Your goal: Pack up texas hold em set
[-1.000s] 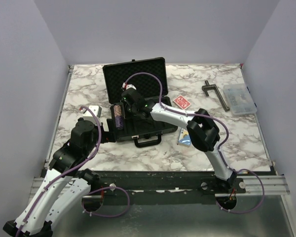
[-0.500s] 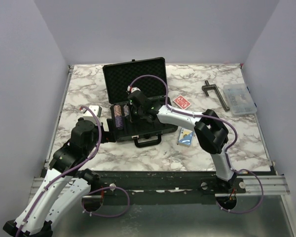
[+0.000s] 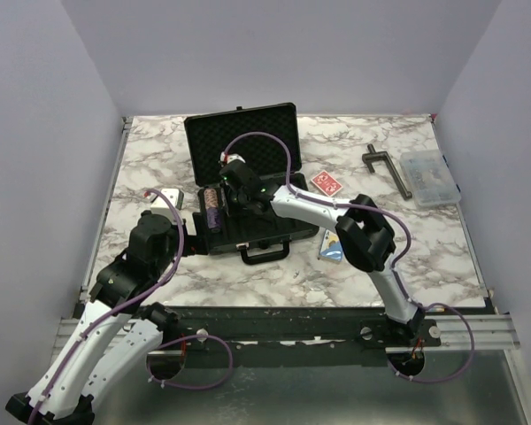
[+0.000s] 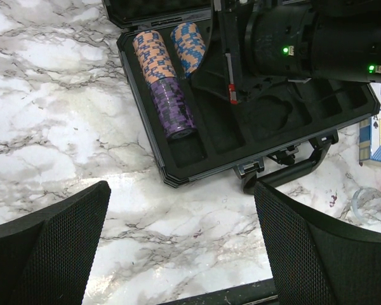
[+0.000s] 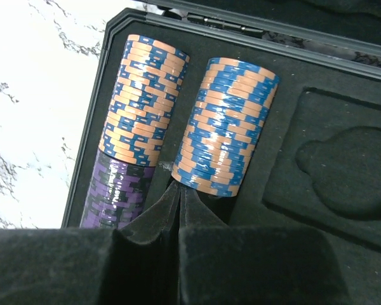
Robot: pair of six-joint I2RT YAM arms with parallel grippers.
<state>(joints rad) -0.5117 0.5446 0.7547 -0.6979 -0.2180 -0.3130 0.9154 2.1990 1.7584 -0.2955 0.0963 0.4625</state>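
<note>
The black case (image 3: 214,241) lies open mid-table, foam lid (image 3: 243,142) up at the back. Its tray (image 5: 343,190) holds an orange-blue chip stack (image 5: 143,101) with a purple stack (image 5: 117,190) below it in the left slot. A second orange-blue stack (image 5: 228,124) lies in the slot beside it. My right gripper (image 5: 180,186) is shut and empty, its tips at that stack's near end; it also shows from above (image 3: 228,180). My left gripper (image 4: 178,254) is open and empty over bare table by the case's front left corner. The red deck (image 3: 327,183) and blue deck (image 3: 333,246) lie right of the case.
A dark T-shaped tool (image 3: 388,168) and a clear plastic compartment box (image 3: 430,177) lie at the far right. The case handle (image 4: 292,171) sticks out toward the near edge. Walls close in the table on three sides.
My right gripper swung right over the tray and has come back left to the chip slots. My left arm has stayed still.
</note>
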